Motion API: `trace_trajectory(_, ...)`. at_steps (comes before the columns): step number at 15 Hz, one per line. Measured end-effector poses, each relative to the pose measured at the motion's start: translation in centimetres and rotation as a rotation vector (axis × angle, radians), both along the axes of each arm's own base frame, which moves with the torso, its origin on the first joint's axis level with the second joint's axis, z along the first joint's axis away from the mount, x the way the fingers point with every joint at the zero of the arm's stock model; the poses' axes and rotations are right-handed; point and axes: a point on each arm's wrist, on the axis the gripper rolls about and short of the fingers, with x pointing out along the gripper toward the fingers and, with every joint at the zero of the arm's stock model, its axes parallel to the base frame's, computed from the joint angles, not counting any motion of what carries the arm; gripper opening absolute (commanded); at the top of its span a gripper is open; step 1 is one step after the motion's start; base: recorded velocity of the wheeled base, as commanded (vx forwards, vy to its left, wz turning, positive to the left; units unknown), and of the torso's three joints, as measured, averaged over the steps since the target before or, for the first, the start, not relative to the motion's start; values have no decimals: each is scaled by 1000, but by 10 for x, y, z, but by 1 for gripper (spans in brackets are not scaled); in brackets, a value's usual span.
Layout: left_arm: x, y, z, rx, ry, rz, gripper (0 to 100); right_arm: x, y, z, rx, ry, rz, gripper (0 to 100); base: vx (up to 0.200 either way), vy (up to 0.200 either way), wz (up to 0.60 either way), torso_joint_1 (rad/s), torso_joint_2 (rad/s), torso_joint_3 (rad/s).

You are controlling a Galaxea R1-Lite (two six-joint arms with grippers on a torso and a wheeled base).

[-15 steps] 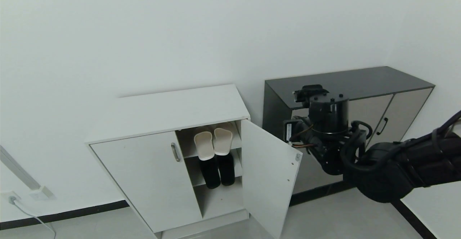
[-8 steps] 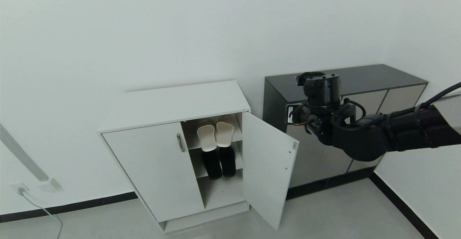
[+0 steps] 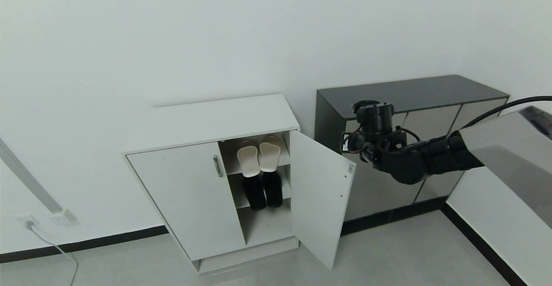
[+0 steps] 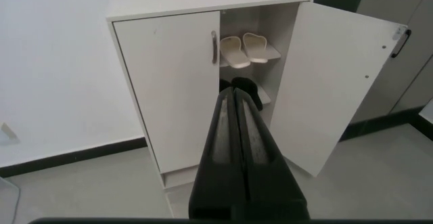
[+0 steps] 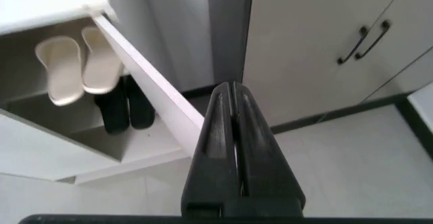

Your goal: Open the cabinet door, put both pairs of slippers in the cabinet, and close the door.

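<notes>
A white cabinet stands against a wall, its right door swung wide open and its left door shut. Inside, a cream pair of slippers lies on the upper shelf, heels toward the front and seeming to reach past the shelf edge. A black pair sits on the shelf below, directly under them.

The right arm reaches in from the right, its wrist just beside the open door's top outer corner, on the door's outer side. In the right wrist view, the right gripper has its fingers pressed together, holding nothing, with the door's edge just beyond their tips. The left gripper, fingers also together and empty, hangs in front of the cabinet, pointing at the opening.

Behind the right arm is a dark cabinet.

Both pairs look stowed, so closing the door appears to be the step in hand. That likely calls for pressing the door's outer face near its free edge and following its arc shut, watching that the cream heels do not block it.
</notes>
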Motion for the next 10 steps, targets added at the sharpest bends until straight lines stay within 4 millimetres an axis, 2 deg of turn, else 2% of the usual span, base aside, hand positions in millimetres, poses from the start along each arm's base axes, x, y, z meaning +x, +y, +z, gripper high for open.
trace_trajectory(5, 0, 0, 0, 0, 1, 0, 0, 28, -7, -32, 2, 50, -20, 0, 0, 0, 0, 0, 0, 0)
trace_trajectory(10, 0, 0, 0, 0, 1, 0, 0, 36, -8, -48, -9, 71, -30, 0, 0, 0, 0, 0, 0, 0)
